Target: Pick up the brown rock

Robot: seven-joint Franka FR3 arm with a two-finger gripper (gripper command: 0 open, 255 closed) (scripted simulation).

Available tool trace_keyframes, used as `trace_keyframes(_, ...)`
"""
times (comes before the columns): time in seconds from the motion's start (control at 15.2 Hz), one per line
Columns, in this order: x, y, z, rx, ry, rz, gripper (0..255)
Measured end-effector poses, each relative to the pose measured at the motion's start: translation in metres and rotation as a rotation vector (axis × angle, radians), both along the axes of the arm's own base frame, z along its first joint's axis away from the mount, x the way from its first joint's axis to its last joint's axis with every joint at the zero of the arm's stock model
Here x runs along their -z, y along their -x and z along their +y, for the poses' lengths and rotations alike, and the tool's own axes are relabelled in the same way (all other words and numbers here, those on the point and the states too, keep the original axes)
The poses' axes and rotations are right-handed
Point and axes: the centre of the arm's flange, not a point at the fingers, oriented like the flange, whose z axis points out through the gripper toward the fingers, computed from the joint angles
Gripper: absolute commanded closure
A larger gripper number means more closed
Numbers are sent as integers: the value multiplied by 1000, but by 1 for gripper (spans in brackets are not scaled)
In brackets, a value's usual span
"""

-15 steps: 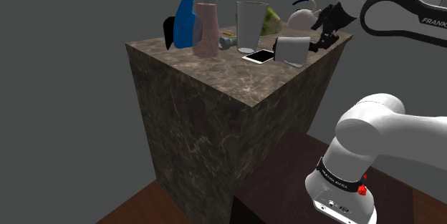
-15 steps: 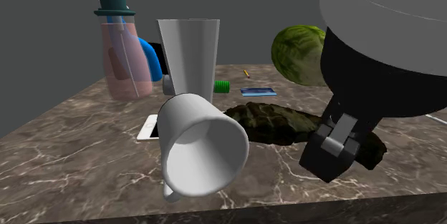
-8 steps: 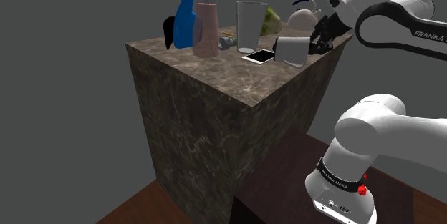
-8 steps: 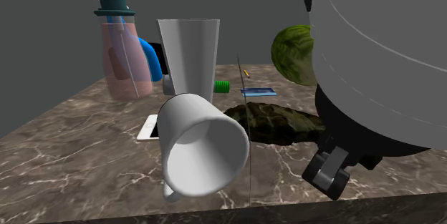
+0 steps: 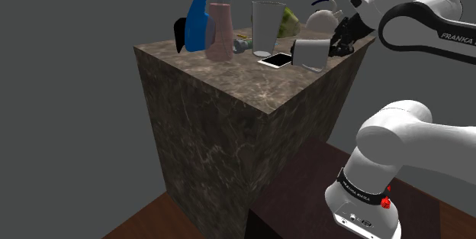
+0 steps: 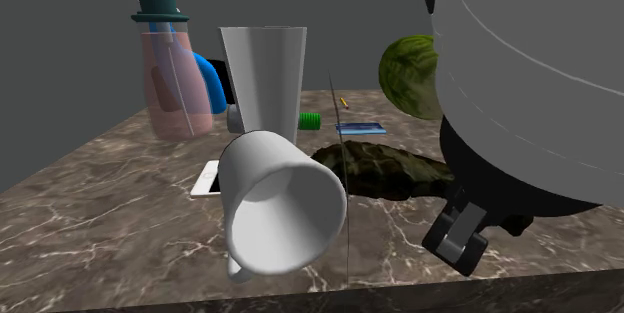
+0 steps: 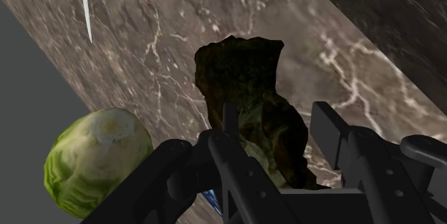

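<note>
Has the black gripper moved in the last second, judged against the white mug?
Yes. In the shoulder view the black two-finger gripper has come down and left, closer to the white mug lying on its side.

This looks like a home, kitchen-like. On the marble tabletop (image 5: pixel 229 85) a white mug (image 6: pixel 280 201) lies with a phone (image 6: pixel 207 178) beside it. A cabbage (image 6: pixel 412 74), a pink bottle (image 6: pixel 172 76) and a blue spray bottle (image 5: pixel 198 24) stand beyond it. A dark wooden floor (image 5: pixel 152 218) lies below.
</note>
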Motion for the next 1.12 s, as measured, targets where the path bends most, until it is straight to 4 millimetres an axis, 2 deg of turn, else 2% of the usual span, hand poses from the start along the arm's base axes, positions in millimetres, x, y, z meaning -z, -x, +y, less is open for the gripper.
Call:
trace_keyframes(0.33, -13, 1, 0, -1, -2, 3, 255)
trace_keyframes(1.12, -74, -1, 0, -1, -2, 4, 255)
